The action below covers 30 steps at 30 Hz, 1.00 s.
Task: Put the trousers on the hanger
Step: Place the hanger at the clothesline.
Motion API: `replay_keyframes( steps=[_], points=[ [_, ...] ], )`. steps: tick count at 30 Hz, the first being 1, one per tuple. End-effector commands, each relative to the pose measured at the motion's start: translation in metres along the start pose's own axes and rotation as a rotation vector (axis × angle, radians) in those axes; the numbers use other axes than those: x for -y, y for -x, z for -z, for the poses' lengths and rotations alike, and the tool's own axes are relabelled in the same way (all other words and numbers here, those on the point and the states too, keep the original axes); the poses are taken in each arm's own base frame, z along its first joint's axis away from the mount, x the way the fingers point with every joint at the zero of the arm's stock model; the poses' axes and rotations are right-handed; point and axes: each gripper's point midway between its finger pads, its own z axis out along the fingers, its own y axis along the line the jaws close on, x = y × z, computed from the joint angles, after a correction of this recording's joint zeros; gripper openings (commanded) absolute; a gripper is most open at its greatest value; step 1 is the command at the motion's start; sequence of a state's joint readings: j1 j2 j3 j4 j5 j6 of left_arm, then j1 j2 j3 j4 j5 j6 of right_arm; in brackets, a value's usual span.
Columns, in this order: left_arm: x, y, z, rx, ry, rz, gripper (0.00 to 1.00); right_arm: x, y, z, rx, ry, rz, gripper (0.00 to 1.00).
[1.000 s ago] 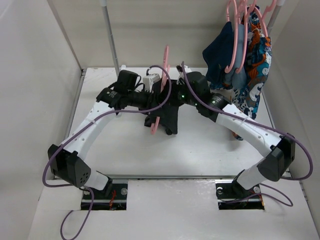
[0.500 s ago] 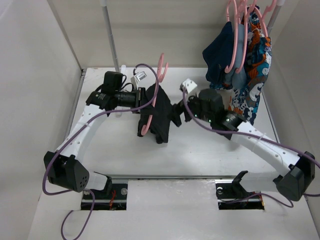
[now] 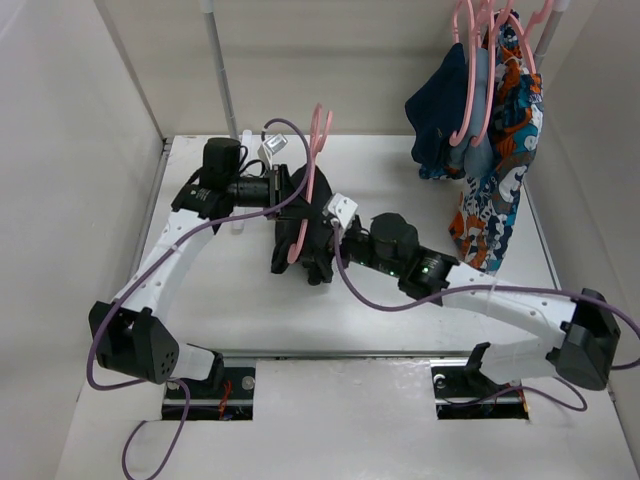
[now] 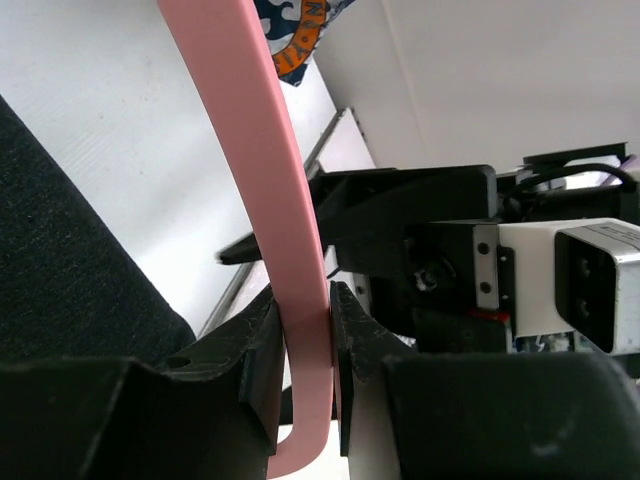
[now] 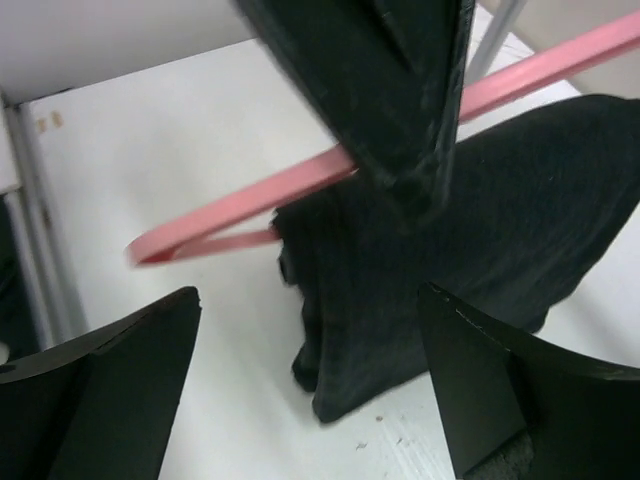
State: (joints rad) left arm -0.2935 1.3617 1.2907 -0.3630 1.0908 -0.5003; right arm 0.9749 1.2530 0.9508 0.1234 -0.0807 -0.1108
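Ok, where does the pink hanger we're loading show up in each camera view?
Top external: the hanger stands mid-table, hook toward the back wall.
Left wrist: it runs from the top edge down into the left gripper, shut on it.
Right wrist: a slanted bar across the upper half.
Shared landmark: the black trousers, against it in every view.

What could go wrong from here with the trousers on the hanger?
1. The left pincer clamps only a thin bar of the hanger; loaded, it may twist in the grip.
2. The trousers hang bunched over the bar with the right pincer open and holding nothing; they could slide off.
3. The open pincer sits close to the fabric and might snag it when it moves.
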Motion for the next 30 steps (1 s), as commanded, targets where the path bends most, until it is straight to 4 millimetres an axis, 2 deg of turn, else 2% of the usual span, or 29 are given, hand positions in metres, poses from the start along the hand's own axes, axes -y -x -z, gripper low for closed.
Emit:
replay_keyframes(
  steps=[1,2,3,4,5,6,7,8,10,11,13,14,15,16,17,18,19,20,22,23,25,26,27,30],
  points=[
    [0.05,0.014,0.014,0.058,-0.143,-0.191,0.0,0.02,0.042,-0.02,0.138,-0.097,-0.013,0.93],
    [0.048,0.014,0.013,0.059,-0.144,-0.185,0.0,0.021,0.049,-0.025,0.147,-0.098,-0.013,0.92],
    [0.048,0.011,0.013,0.059,-0.144,-0.185,0.0,0.022,0.039,-0.036,0.12,-0.096,-0.014,0.92],
    [0.051,0.012,0.014,0.06,-0.157,-0.191,0.0,0.018,0.039,-0.041,0.117,-0.071,-0.013,0.9],
    [0.049,0.011,0.013,0.058,-0.157,-0.172,0.0,0.016,0.046,-0.045,0.13,-0.055,-0.011,0.86],
    [0.052,0.011,0.014,0.062,-0.16,-0.18,0.0,0.014,0.041,-0.052,0.116,-0.045,-0.011,0.83],
    [0.051,0.008,0.014,0.051,-0.165,-0.173,0.0,0.014,0.041,-0.052,0.115,-0.045,-0.011,0.8],
    [0.051,0.009,0.014,0.054,-0.168,-0.181,0.0,0.018,0.037,-0.054,0.105,-0.068,-0.013,0.72],
    [0.054,0.009,0.018,0.06,-0.172,-0.19,0.0,0.025,0.03,-0.053,0.091,-0.113,-0.028,0.65],
    [0.054,0.009,0.018,0.06,-0.172,-0.19,0.0,0.03,0.036,-0.049,0.103,-0.143,-0.03,0.65],
    [0.052,0.011,0.02,0.067,-0.167,-0.188,0.0,0.03,0.027,-0.046,0.086,-0.142,-0.016,0.63],
    [0.052,0.011,0.02,0.067,-0.167,-0.188,0.0,0.032,0.032,-0.043,0.096,-0.152,-0.016,0.6],
    [0.052,0.011,0.02,0.067,-0.167,-0.188,0.0,0.033,0.025,-0.043,0.082,-0.16,-0.017,0.49],
    [0.052,0.011,0.02,0.067,-0.167,-0.188,0.0,0.032,0.02,-0.043,0.073,-0.16,-0.017,0.43],
    [0.052,0.011,0.02,0.067,-0.167,-0.188,0.0,0.035,0.02,-0.042,0.071,-0.175,-0.018,0.36],
    [0.053,0.011,0.02,0.066,-0.167,-0.179,0.0,0.04,0.019,-0.041,0.069,-0.205,-0.019,0.25],
    [0.053,0.011,0.02,0.066,-0.167,-0.179,0.0,0.045,0.025,-0.04,0.079,-0.231,-0.02,0.2],
    [0.05,0.009,0.019,0.063,-0.165,-0.169,0.0,0.049,0.019,-0.045,0.062,-0.254,-0.021,0.17],
    [0.043,0.005,0.017,0.055,-0.159,-0.15,0.0,0.063,0.021,-0.046,0.06,-0.335,-0.025,0.08],
    [0.044,0.003,0.018,0.055,-0.16,-0.151,0.0,0.067,0.032,-0.048,0.08,-0.352,-0.027,0.05],
    [0.037,-0.002,0.015,0.047,-0.155,-0.123,0.0,0.075,0.034,-0.057,0.079,-0.366,-0.029,0.03],
    [0.039,-0.002,0.017,0.051,-0.157,-0.131,0.0,0.076,0.047,-0.059,0.103,-0.368,-0.031,0.02],
    [0.036,-0.004,0.016,0.046,-0.154,-0.12,0.0,0.084,0.043,-0.064,0.092,-0.391,-0.022,0.0],
    [0.04,-0.007,0.016,0.042,-0.161,-0.13,0.0,0.096,0.055,-0.067,0.109,-0.458,-0.028,0.0]
  ],
)
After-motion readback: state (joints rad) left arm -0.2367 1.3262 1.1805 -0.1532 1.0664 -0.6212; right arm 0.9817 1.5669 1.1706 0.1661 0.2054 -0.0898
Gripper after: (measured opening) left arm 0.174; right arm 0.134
